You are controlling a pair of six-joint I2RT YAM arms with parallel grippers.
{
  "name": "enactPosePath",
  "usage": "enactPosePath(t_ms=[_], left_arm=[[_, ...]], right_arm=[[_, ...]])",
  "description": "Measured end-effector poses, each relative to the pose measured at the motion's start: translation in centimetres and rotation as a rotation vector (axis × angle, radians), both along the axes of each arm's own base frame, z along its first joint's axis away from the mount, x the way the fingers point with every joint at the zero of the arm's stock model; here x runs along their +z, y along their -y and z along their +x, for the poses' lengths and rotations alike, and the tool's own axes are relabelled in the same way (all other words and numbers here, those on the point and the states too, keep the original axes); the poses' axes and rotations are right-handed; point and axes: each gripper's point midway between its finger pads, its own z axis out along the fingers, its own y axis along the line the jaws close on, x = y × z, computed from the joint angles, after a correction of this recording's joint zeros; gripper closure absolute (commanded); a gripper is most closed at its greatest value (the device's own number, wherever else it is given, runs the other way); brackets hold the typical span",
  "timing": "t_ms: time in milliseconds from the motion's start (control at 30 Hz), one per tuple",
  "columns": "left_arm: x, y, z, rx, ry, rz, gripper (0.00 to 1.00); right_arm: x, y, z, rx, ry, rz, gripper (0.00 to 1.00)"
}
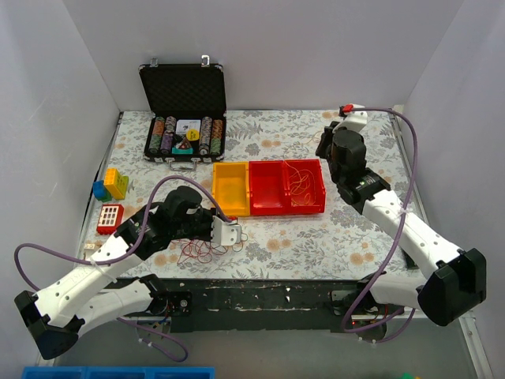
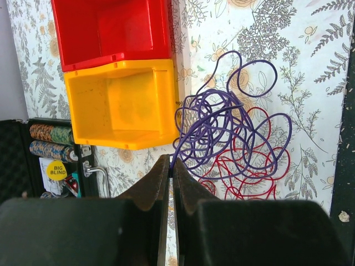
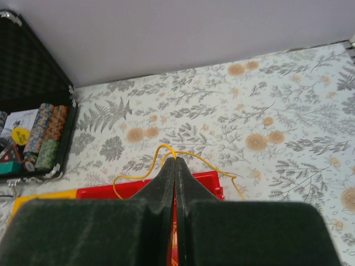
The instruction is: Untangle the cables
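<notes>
The cables near the table's front edge are a tangle of thin purple loops (image 2: 222, 124) over red loops (image 2: 252, 174); it also shows in the top view (image 1: 201, 251). My left gripper (image 2: 171, 162) is shut on one purple strand at the tangle's edge, well above the table (image 1: 230, 235). My right gripper (image 3: 175, 158) is shut on a thin yellow cable (image 3: 138, 176), held above the back edge of the right red bin (image 1: 304, 185); it shows at the back right in the top view (image 1: 325, 146). More thin strands lie in that bin.
A yellow bin (image 1: 230, 189) and a middle red bin (image 1: 267, 188) stand in a row with the right red bin. An open black poker chip case (image 1: 183, 110) stands at the back left. Coloured toy blocks (image 1: 114, 183) sit at the left edge.
</notes>
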Motion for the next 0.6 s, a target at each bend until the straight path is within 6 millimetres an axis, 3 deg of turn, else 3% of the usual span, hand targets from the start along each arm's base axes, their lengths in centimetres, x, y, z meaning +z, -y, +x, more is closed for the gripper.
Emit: enactPosePath(t_ms=[233, 467, 600], left_arm=[[0.0, -0.1, 0.1, 0.004, 0.003, 0.002, 0.97], [0.0, -0.1, 0.1, 0.004, 0.002, 0.004, 0.97], [0.0, -0.1, 0.0, 0.003, 0.002, 0.005, 0.97]], right_arm=[[-2.7, -1.1, -0.2, 0.034, -0.082, 0.033, 0.99], [-5.9, 1.7, -1.4, -0.121, -0.202, 0.009, 0.99], [-6.4, 2.7, -2.5, -0.159, -0.227, 0.014, 0.99]])
